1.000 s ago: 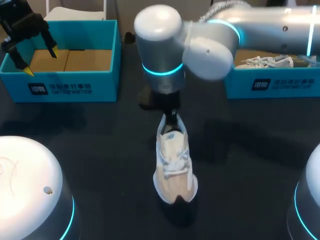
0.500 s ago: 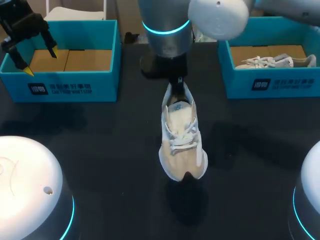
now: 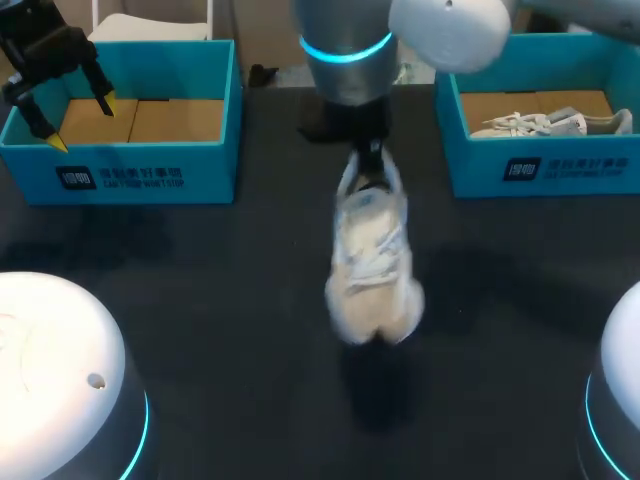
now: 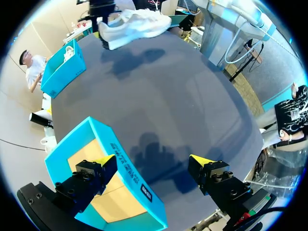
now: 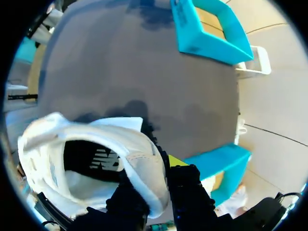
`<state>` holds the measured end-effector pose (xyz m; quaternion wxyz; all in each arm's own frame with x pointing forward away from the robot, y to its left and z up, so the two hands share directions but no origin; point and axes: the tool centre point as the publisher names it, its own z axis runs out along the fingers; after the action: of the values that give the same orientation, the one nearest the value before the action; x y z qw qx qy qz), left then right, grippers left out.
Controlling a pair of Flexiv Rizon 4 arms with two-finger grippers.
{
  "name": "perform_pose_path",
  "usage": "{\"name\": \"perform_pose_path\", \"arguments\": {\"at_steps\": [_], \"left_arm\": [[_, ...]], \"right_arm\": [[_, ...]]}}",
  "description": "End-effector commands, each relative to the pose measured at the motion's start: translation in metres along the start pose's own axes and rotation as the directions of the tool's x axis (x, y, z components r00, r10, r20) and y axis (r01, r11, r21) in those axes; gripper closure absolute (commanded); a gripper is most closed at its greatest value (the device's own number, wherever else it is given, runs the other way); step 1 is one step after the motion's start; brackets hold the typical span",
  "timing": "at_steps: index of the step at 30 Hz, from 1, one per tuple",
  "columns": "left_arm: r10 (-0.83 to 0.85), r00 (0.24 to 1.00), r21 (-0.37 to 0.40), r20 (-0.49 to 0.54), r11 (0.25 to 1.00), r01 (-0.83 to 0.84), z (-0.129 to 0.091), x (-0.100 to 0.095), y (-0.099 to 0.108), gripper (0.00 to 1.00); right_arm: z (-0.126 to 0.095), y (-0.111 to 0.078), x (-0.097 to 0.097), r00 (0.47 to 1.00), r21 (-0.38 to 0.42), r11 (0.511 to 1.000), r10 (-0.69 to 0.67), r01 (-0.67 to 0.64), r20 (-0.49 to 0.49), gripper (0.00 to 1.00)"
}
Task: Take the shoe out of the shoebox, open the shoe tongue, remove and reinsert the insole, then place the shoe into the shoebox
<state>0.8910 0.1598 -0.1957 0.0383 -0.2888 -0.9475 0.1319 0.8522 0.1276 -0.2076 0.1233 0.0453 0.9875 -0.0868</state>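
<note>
A white and beige shoe hangs about level over the middle of the dark table, off its surface. My right gripper is shut on the shoe's heel collar. In the right wrist view the shoe shows its dark opening, and my right gripper pinches the heel rim, one finger inside and one outside. My left gripper stands open above the front left corner of the empty left shoebox. From the left wrist, my left gripper straddles that shoebox's wall, with the shoe far ahead.
A second teal shoebox at the back right holds another white shoe. Dark table surface lies under and around the hanging shoe.
My right arm has raised the shoe off the table and carried it back and slightly right. The left arm has kept still.
</note>
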Motion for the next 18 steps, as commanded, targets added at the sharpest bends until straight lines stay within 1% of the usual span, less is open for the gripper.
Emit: {"name": "perform_pose_path", "arguments": {"at_steps": [1,3,4,6,11,12,13,14,15,18], "left_arm": [[0.0,1.0,-0.002,-0.002,1.0,0.0,0.0,0.0,0.0,0.0],[0.0,1.0,-0.002,-0.002,1.0,0.0,0.0,0.0,0.0,0.0],[0.0,1.0,-0.002,-0.002,1.0,0.0,0.0,0.0,0.0,0.0],[0.0,1.0,-0.002,-0.002,1.0,0.0,0.0,0.0,0.0,0.0],[0.0,1.0,-0.002,-0.002,1.0,0.0,0.0,0.0,0.0,0.0],[0.0,1.0,-0.002,-0.002,1.0,0.0,0.0,0.0,0.0,0.0],[0.0,1.0,-0.002,-0.002,1.0,0.0,0.0,0.0,0.0,0.0],[0.0,1.0,-0.002,-0.002,1.0,0.0,0.0,0.0,0.0,0.0],[0.0,1.0,-0.002,-0.002,1.0,0.0,0.0,0.0,0.0,0.0],[0.0,1.0,-0.002,-0.002,1.0,0.0,0.0,0.0,0.0,0.0]], "right_arm": [[-0.025,-0.028,-0.034,1.0,0.0,1.0,-0.029,0.029,0.011,1.0],[-0.031,-0.04,-0.051,0.999,0.027,0.999,-0.039,0.039,0.01,1.0],[-0.034,-0.045,-0.059,0.998,0.017,0.999,-0.052,0.052,0.022,1.0],[-0.042,-0.054,-0.076,0.998,0.042,0.997,-0.063,0.062,0.03,1.0],[-0.058,-0.073,-0.113,0.992,0.05,0.994,-0.099,0.095,0.084,1.0],[-0.059,-0.078,-0.121,0.993,0.082,0.992,-0.097,0.091,0.069,1.0],[-0.06,-0.083,-0.129,0.995,0.09,0.993,-0.084,0.078,0.061,1.0],[-0.06,-0.088,-0.136,0.995,0.059,0.995,-0.083,0.079,0.06,1.0],[-0.062,-0.091,-0.139,0.997,0.086,0.995,-0.063,0.058,0.049,1.0],[-0.062,-0.091,-0.139,0.997,0.086,0.995,-0.063,0.058,0.049,1.0]]}}
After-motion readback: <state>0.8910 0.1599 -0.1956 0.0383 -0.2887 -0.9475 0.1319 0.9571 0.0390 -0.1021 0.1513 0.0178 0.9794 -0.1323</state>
